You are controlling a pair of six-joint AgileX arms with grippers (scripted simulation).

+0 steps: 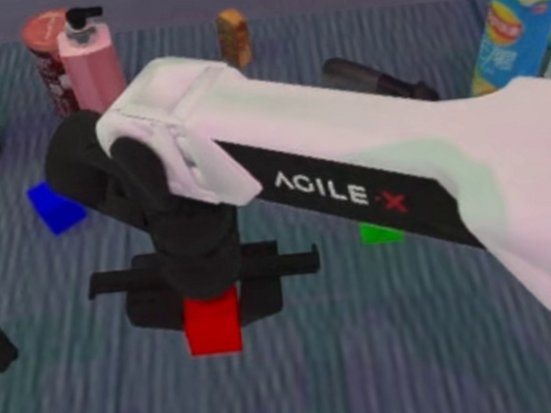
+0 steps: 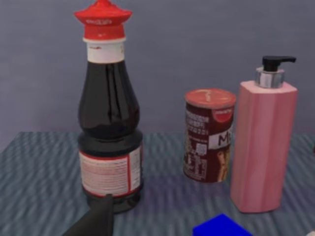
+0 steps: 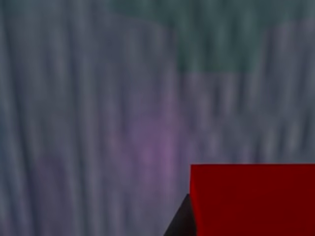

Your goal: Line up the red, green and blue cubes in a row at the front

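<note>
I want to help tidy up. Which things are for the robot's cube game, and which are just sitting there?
For the job:
red cube, at the right end effector
green cube
blue cube

Just lying about:
dark sauce bottle
pink pump bottle
red can
yellow-lidded can
small orange block

bare table (image 1: 387, 352) at front, bottles crowding back-left: soy sauce bottle (image 2: 109, 118), pink dispenser (image 1: 94, 63)

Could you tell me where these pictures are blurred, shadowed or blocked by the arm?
Top view: the right arm hides most of the green cube. Right wrist view: streaky table, red cube filling a corner. Left wrist view: soft shadow beside the soy sauce bottle.
</note>
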